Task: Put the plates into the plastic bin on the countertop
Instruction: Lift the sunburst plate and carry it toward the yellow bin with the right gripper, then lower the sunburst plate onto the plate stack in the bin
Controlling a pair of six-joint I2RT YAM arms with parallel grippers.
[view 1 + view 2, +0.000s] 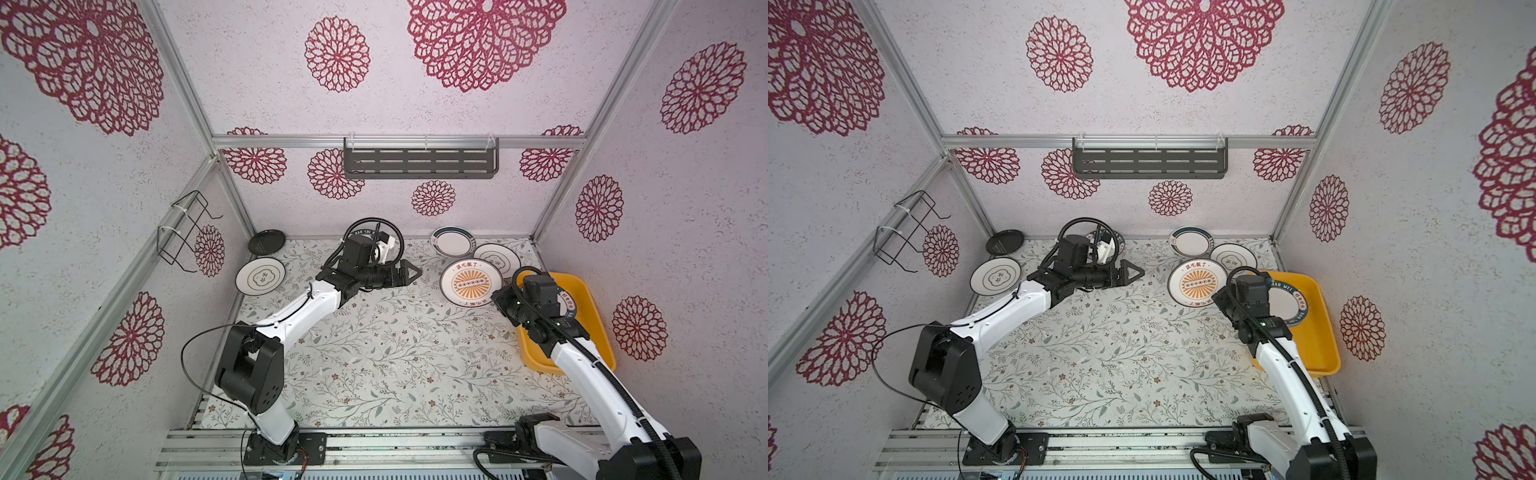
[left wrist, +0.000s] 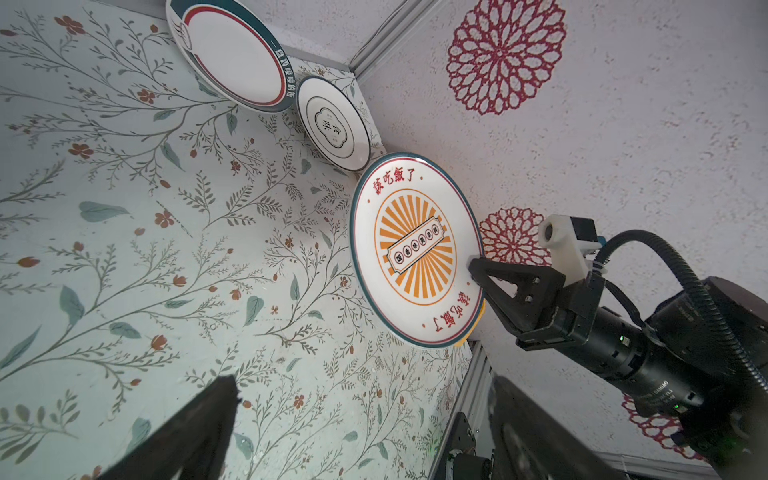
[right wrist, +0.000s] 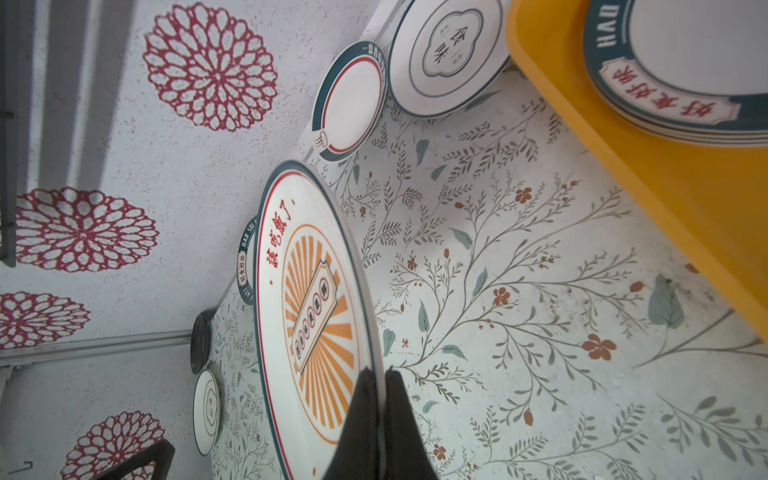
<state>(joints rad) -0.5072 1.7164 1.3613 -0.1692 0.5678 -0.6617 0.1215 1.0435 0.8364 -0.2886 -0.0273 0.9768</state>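
Right wrist view: the right gripper [image 3: 380,376] is closed tight on the near rim of the sunburst plate [image 3: 316,307], with one finger on top and one underneath. The plate is tilted, its gripped edge raised just beside the plastic bin [image 3: 665,199]. We cannot tell whether its far edge rests on the countertop [image 3: 519,291]. The bin sits at the right side of the countertop and already holds a stack of teal-rimmed plates [image 3: 685,62]. We judge the step in hand to be carrying this plate into the bin. As we read it, the next move calls for lifting the rim clear of the bin wall, swinging over the stack, levelling, lowering and then letting go. The left gripper [image 1: 409,274] hangs wide open and empty over mid-counter, well apart. Other plates wait near the back, among them the black plate [image 1: 267,242] and a line-motif plate [image 1: 496,259].
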